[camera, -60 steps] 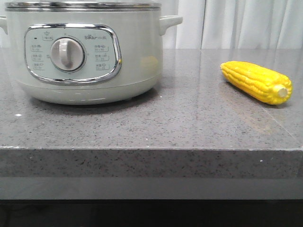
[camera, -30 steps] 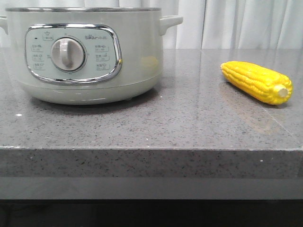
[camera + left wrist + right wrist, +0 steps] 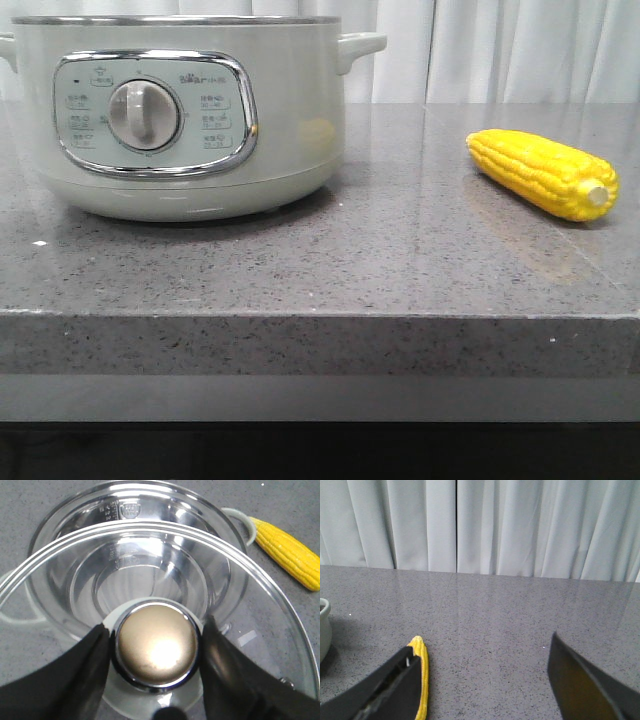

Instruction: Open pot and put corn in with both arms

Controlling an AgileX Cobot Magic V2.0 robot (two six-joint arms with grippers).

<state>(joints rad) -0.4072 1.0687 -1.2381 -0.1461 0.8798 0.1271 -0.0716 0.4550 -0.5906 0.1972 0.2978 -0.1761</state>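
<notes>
Grey speckled stone surface (image 3: 400, 270), polished, with a thick square front edge and faint reflections. Pale pleated curtains (image 3: 485, 525) hang directly behind it, evenly lit across the full width.

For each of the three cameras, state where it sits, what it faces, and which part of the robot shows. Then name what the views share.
Front: low at the table edge, facing forward at the pot and corn; no robot part shows.
Left wrist: above the pot, looking down through the glass lid; the left gripper is clamping the lid knob.
Right wrist: low over the table, facing the curtain; the open right gripper shows.
Shared: pot and corn appear in all three.
</notes>
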